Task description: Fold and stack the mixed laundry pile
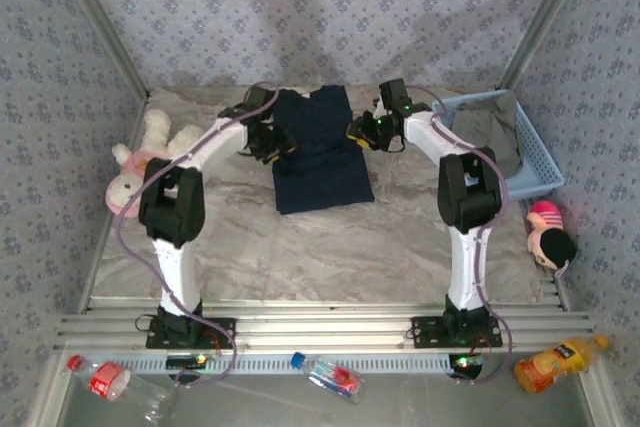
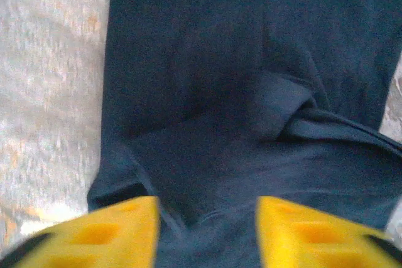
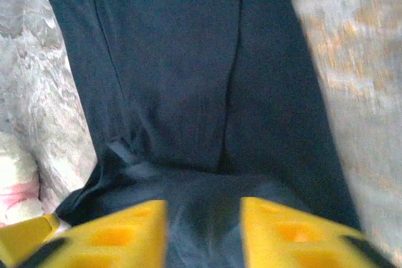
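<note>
Navy garment (image 1: 320,152) lies flat at mid-far table (image 1: 300,247), roughly rectangular. Its near hem is straight and its far part is creased w/ small folds. Olive-grey garment (image 1: 490,132) sits crumpled in the light blue mesh basket (image 1: 545,175) at far R, well apart from the navy one.

My L pincer (image 1: 268,142) hangs at the navy's L edge. Its yellow fingers (image 2: 125,233) are parted, cloth shows in the gap, nothing gripped. My R pincer (image 1: 362,132) is at the R edge, also parted, w/ cloth below and none held.

Bare marble-look top runs along both long sides of the cloth, and there's wide open room btwn the hem and my bases.

Pink-and-cream plush toy (image 1: 140,162) lies near my L elbow, pink-and-black plush (image 1: 548,232) by my R arm. Three bottles (image 1: 330,375) lie on the near ledge.
</note>
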You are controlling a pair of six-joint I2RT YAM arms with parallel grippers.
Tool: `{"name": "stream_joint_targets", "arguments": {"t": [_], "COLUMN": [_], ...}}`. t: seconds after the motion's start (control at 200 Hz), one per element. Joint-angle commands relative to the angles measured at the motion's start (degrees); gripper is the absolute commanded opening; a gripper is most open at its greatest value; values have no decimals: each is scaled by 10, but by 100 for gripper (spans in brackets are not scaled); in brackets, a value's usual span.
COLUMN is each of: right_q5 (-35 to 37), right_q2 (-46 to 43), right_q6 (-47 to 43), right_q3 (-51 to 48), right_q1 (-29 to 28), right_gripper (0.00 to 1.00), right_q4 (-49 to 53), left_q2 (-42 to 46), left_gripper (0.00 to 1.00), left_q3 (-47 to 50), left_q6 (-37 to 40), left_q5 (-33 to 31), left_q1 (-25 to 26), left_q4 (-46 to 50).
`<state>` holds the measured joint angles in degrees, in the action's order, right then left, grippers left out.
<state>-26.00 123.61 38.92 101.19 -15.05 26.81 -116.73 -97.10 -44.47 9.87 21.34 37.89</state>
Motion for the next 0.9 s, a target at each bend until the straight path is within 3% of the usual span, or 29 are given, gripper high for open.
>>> {"name": "stream_joint_targets", "arguments": {"t": [0.0, 0.085, 0.15, 0.425, 0.63, 0.894], "right_q5": [-18, -5, 3, 16, 36, 70], "right_q2": [29, 13, -12, -146, -171, -122], "right_q6": [27, 17, -5, -69, -83, -46], "right_q3": [80, 85, 65, -147, -235, -290], "right_q1": [20, 26, 27, -8, -74, -68], "right_gripper": [49, 60, 61, 47, 40, 28], "right_q4": [-25, -28, -28, -5, 0, -37], "left_q2": [-33, -35, -20, 124, 151, 111], "left_gripper": [86, 87, 86, 73, 33, 32], "left_q3": [-78, -106, -105, 118, 212, 290], "left_q6": [20, 17, 23, 15, -3, -41], "left_q5": [13, 17, 9, 62, 43, -16], "left_q1": [-21, -35, -38, -1, 68, 86], "left_q4": [67, 73, 77, -32, -72, -142]}}
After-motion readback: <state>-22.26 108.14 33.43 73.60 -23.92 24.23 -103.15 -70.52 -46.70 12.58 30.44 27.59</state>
